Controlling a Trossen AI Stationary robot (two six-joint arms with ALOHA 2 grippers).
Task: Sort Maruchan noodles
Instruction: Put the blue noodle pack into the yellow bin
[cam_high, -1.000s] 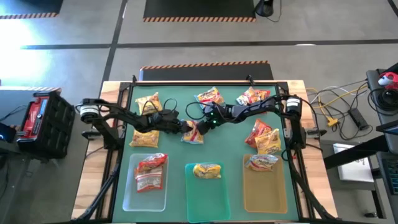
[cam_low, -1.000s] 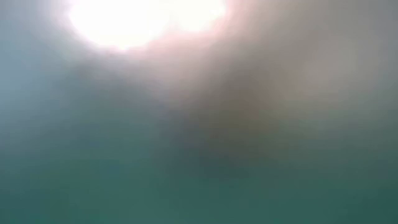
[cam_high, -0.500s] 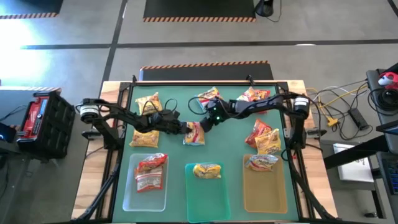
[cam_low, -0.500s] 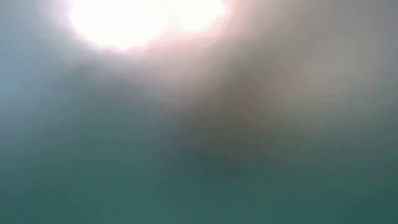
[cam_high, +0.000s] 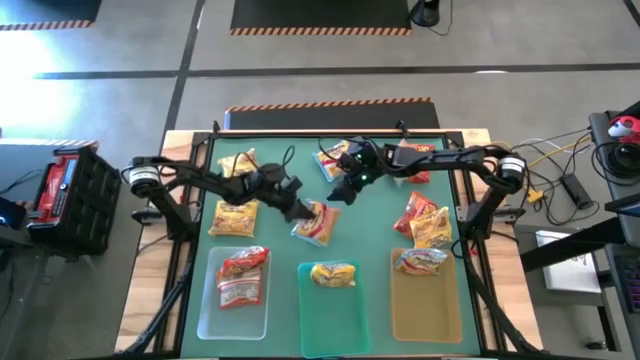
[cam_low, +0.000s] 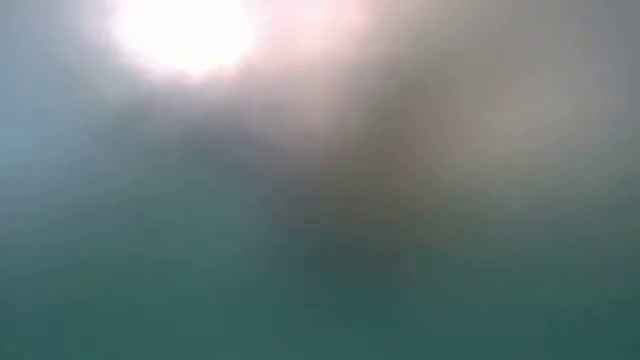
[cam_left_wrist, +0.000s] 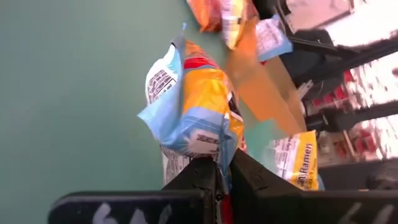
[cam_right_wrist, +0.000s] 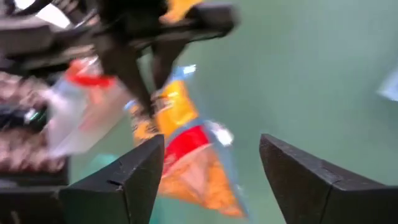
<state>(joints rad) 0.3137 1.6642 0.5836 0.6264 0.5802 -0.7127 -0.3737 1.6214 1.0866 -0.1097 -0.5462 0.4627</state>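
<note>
My left gripper (cam_high: 303, 213) is shut on a yellow-orange noodle packet (cam_high: 317, 224) with light-blue ends, at the middle of the green mat. My right gripper (cam_high: 347, 186) stands open, just beyond the packet toward the far right and apart from it. In the right wrist view the packet (cam_right_wrist: 183, 146) shows below my open right gripper (cam_right_wrist: 211, 174). Other noodle packets lie flat on the mat: two at the left (cam_high: 235, 215), one at the far middle (cam_high: 335, 158), one at the far right (cam_high: 410, 155) and a pile at the right (cam_high: 425, 220). The low view shows only blur. My left gripper pinches one end of the packet, at its crinkled edge (cam_left_wrist: 222, 167), between its two fingers (cam_left_wrist: 199, 180). The fingers slant down from the table's left. The packet sticks out ahead of them, tilted. Whether its free end (cam_right_wrist: 205, 193) touches the mat I cannot tell.
Three trays stand along the near edge: a clear tray (cam_high: 212, 318) with red packets, a teal tray (cam_high: 335, 325) with a yellow packet, and an amber tray (cam_high: 425, 315) with one packet. Bare mat lies between the trays and the loose packets.
My right gripper has let go of the yellow-orange packet, risen, and drawn back toward the far right. My left gripper has rolled about its own axis and closed on the packet.
</note>
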